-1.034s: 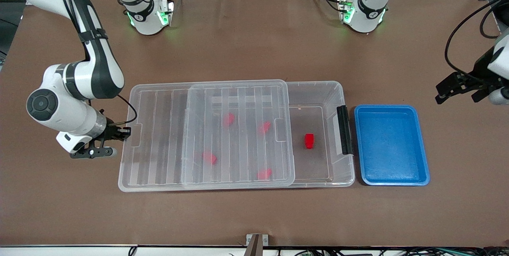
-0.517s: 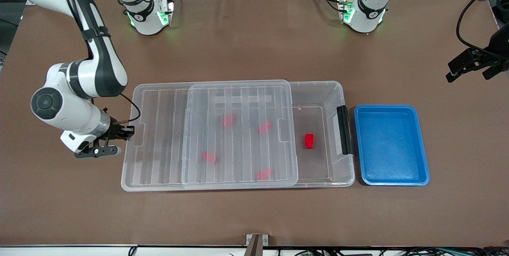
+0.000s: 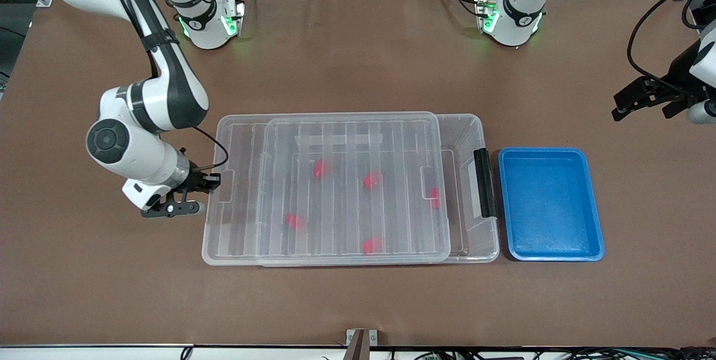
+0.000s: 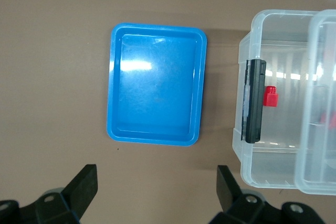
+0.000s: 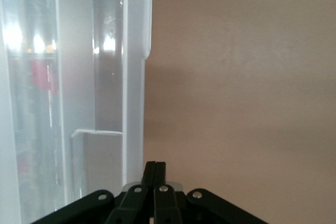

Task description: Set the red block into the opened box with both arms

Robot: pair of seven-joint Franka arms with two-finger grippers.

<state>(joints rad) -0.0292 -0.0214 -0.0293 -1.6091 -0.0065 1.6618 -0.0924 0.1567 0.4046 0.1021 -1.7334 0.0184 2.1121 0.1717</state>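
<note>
Front view: right gripper [image 3: 210, 182] clenched against the flat ribbed clear plastic lid [image 3: 330, 186], which covers most of the large clear rectangular plastic box [image 3: 481, 131]; tiny red plastic block [image 3: 434, 198] inside, under the lid's edge.
Left wrist view: left gripper [image 4: 155, 187] released, above bare table beside the blue rectangular plastic tray [image 4: 156, 85].
Right wrist view: shut fingers [image 5: 155, 174] at the lid's rim.

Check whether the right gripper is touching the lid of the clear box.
Touching. In the right wrist view the shut right gripper presses its fingertips against the lid's edge with no gap; the front view agrees, tip at the lid's end tab.
</note>
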